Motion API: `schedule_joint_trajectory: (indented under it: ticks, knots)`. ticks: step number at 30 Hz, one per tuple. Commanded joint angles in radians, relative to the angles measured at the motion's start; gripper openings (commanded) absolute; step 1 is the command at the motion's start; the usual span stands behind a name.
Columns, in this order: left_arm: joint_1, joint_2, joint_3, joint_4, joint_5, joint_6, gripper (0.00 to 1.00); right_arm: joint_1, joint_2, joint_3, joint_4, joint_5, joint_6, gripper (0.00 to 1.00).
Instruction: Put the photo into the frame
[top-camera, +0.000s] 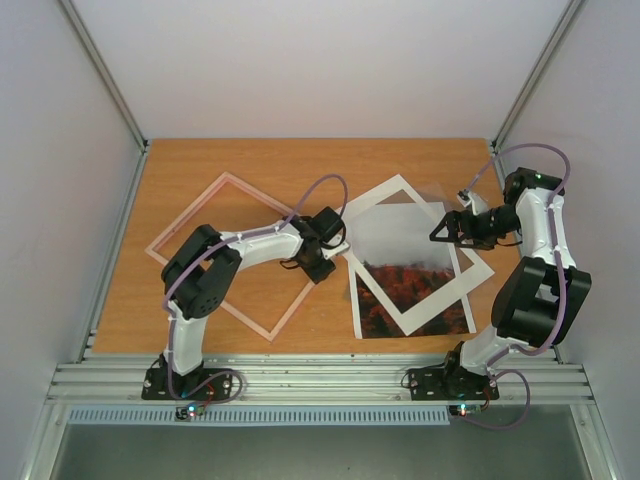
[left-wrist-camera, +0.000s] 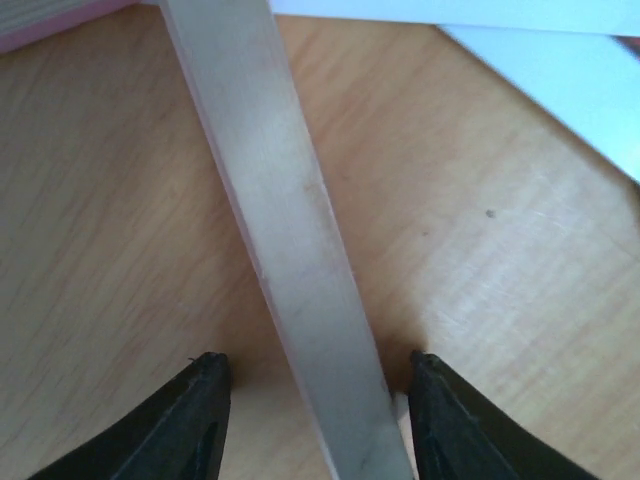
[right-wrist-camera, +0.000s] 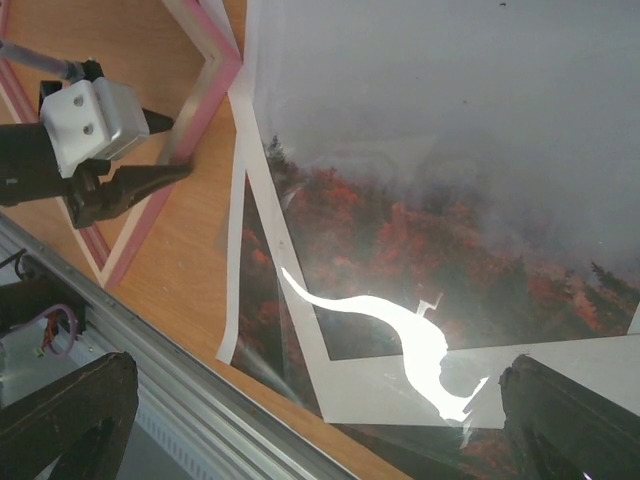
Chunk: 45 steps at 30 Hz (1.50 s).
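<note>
The frame (top-camera: 187, 212), thin and pale pink, lies as a diamond on the left of the table. My left gripper (top-camera: 338, 248) is at its right corner. In the left wrist view it (left-wrist-camera: 320, 375) is open, its fingers (left-wrist-camera: 200, 420) either side of the frame's rail (left-wrist-camera: 290, 230). The photo (top-camera: 405, 280), grey mist over red mountains, lies face up at centre right under a white mat (top-camera: 440, 300). My right gripper (top-camera: 440, 230) hovers wide open and empty over the mat's right side. In the right wrist view it (right-wrist-camera: 320, 400) is above the photo (right-wrist-camera: 420, 240), which shows glare.
The wooden table (top-camera: 250, 160) is walled in on the left, back and right. A metal rail (top-camera: 320, 385) runs along its near edge. The right wrist view shows the mat (right-wrist-camera: 400, 385), the frame's corner (right-wrist-camera: 205, 90) and the left gripper (right-wrist-camera: 150, 150).
</note>
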Motion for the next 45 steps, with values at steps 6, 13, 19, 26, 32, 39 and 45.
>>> schedule_joint_trajectory:
  ticks: [6, 13, 19, 26, 32, 39, 45]
  knots:
    - [0.002, -0.086, -0.093, -0.027, -0.094, 0.128, 0.21, 0.007, -0.041, -0.01, -0.009, 0.007, -0.018, 0.98]
    - [0.005, -0.295, -0.326, -0.043, -0.043, 0.341, 0.01, 0.006, -0.046, -0.036, 0.011, 0.0, -0.022, 0.99]
    - [0.015, -0.419, -0.405, -0.111, 0.015, 0.395, 0.0, 0.007, -0.04, -0.032, 0.016, 0.002, -0.031, 0.98]
    - [0.015, -0.593, -0.557, -0.148, 0.074, 0.594, 0.0, 0.004, -0.032, -0.041, 0.026, 0.002, -0.035, 0.99]
    - [0.011, -0.565, -0.549, -0.138, 0.089, 0.662, 0.0, -0.001, -0.017, -0.038, 0.045, -0.001, -0.016, 0.98]
    - [-0.012, -0.47, -0.496, -0.099, 0.097, 0.592, 0.01, -0.015, 0.008, -0.022, 0.059, 0.015, 0.009, 0.98]
    - [-0.013, -0.535, -0.458, -0.118, 0.12, 0.553, 0.53, -0.057, 0.065, 0.038, 0.043, 0.023, 0.008, 0.97]
